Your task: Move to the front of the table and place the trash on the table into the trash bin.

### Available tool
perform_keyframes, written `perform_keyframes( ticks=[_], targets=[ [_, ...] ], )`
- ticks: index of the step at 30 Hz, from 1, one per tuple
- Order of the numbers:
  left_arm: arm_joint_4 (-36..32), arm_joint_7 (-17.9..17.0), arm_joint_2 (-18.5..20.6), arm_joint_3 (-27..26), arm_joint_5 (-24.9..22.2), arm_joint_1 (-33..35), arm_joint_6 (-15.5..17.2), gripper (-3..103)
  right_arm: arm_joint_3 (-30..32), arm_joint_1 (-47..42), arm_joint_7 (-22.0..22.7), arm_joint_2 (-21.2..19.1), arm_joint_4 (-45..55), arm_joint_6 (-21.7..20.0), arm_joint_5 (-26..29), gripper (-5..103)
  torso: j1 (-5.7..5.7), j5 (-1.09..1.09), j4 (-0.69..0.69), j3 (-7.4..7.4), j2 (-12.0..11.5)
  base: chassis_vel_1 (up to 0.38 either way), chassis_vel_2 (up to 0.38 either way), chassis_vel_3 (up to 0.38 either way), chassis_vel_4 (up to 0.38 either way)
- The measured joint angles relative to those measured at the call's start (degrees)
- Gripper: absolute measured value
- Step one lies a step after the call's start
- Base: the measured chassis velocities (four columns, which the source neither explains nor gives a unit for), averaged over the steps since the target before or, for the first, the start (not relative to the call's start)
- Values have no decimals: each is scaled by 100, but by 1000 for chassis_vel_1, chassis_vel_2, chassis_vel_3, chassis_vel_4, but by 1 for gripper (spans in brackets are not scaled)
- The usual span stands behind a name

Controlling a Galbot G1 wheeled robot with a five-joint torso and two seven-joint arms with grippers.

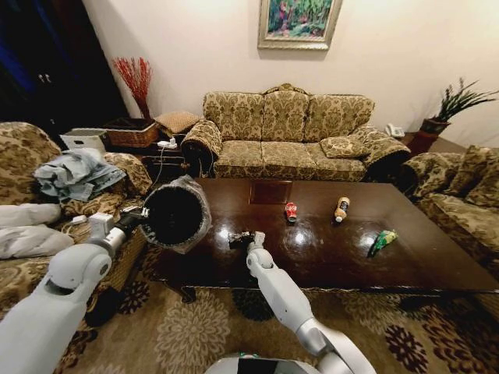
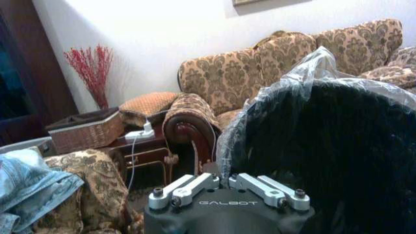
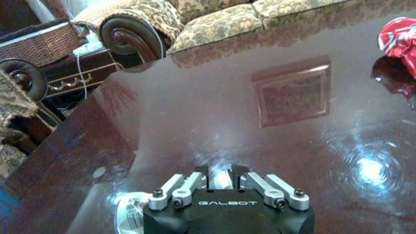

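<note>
Now the right gripper (image 1: pixel 242 238) sits low on the table (image 1: pixel 437 257), fingers narrowed on the crushed silver-grey piece (image 3: pixel 130 217); lift straight before swinging to the trash bin (image 1: pixel 176 214), which the left gripper (image 2: pixel 227 187) holds tilted at the table's left end

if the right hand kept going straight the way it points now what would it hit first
Probably nothing soon: the right hand, closing on the crushed silver piece, points across bare table toward the sofa arm. Depth is hard to judge.
</note>
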Motion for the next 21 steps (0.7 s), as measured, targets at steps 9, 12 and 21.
perform_keyframes(
  ticks=[9,12,21],
  targets=[
    [24,0,-28,60,28,-25,-10,2,11,-510,91,-1,1191,-8,7,20,0,0,0,0,0,0,0,0,0],
    [133,0,2,28,51,-21,-62,2,162,-896,8,-83,2007,211,-769,20,0,1,2,0,0,0,0,0,0],
    [442,35,214,196,182,-161,-199,2,1554,-1902,-500,-1513,4712,362,-966,20,0,2,-5,1,0,0,0,0,0]
  ],
)
